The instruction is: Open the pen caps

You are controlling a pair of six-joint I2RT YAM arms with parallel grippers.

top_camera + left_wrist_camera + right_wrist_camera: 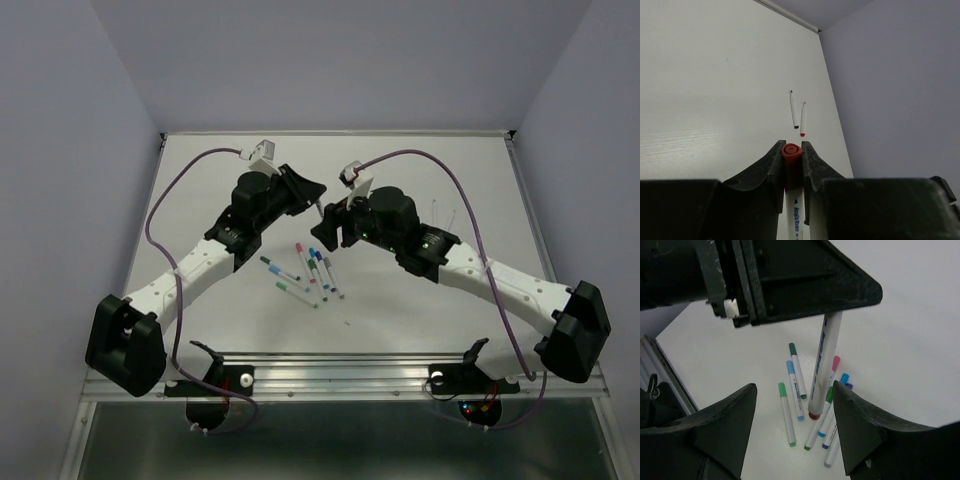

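My left gripper (792, 146) is shut on the red cap (791, 154) of a pen. The pen's white barrel (824, 365) hangs down from the gripper above the table. My right gripper (795, 387) is open, with one finger on each side of the barrel's lower end and not touching it. In the top view the left gripper (316, 196) and the right gripper (326, 234) meet over the table's middle. Below them lie several capped pens (305, 275), with green (782, 389), blue (789, 366), dark green (792, 348), pink (836, 361) and teal (844, 378) caps.
Two uncapped white pens (794, 110) lie side by side near the right wall; they also show in the top view (445, 213). A metal rail (340, 365) runs along the table's near edge. Purple walls close in the left, right and far sides.
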